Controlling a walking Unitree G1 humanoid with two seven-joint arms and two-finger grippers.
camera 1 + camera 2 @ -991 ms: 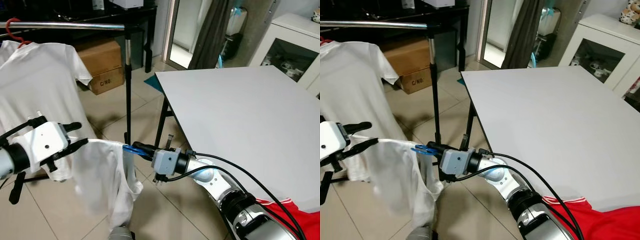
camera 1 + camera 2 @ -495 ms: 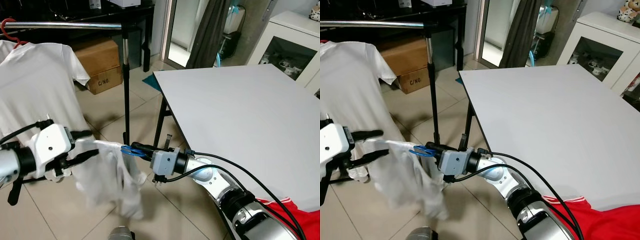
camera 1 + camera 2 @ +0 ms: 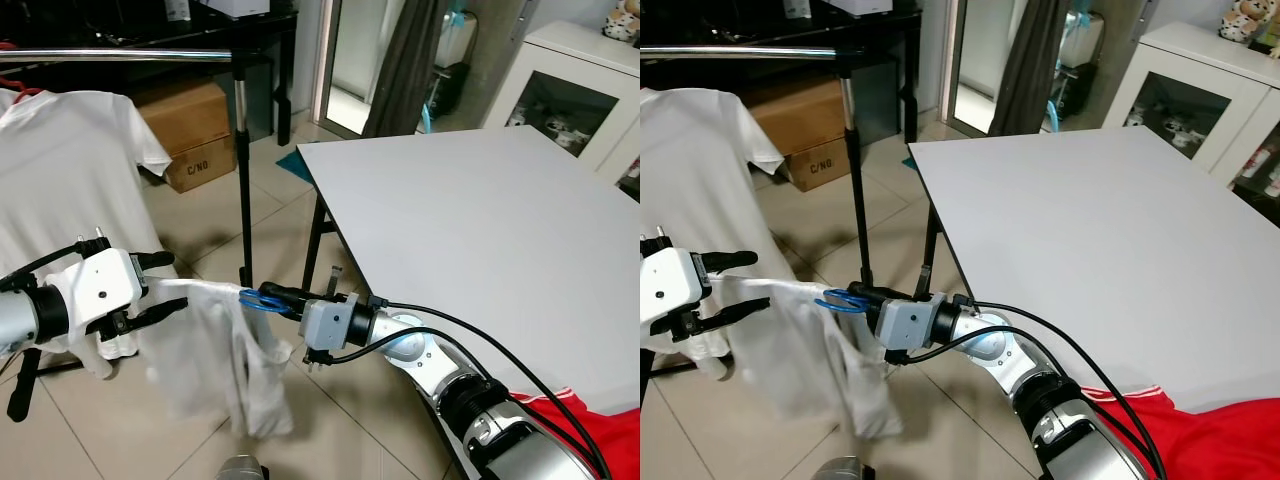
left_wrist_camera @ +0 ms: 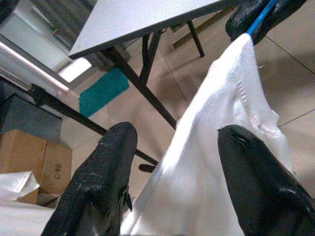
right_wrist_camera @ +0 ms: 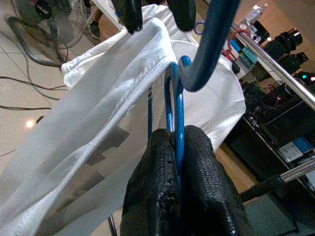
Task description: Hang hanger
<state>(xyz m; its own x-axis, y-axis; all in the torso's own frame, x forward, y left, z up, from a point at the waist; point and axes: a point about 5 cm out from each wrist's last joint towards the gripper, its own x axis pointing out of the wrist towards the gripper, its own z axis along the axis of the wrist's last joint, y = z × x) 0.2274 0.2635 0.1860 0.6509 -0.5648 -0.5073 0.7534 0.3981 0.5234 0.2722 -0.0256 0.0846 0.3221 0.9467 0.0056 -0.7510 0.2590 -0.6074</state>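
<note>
Right wrist view, blue hanger (image 5: 176, 105), white shirt (image 5: 98, 118) draped

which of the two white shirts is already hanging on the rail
The white shirt at far left, on a red hanger over the rail. The other white shirt is stretched between both grippers.

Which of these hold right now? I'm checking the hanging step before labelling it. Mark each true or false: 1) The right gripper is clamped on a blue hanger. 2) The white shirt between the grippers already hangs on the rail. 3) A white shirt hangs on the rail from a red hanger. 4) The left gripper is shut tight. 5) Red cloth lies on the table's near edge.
1) True: the right gripper is shut on the blue hanger.
2) False: the white shirt is held below the rail.
3) True: the hung shirt is on a red hanger.
4) False: the left gripper is open around the shirt.
5) True: red cloth on the table.
</note>
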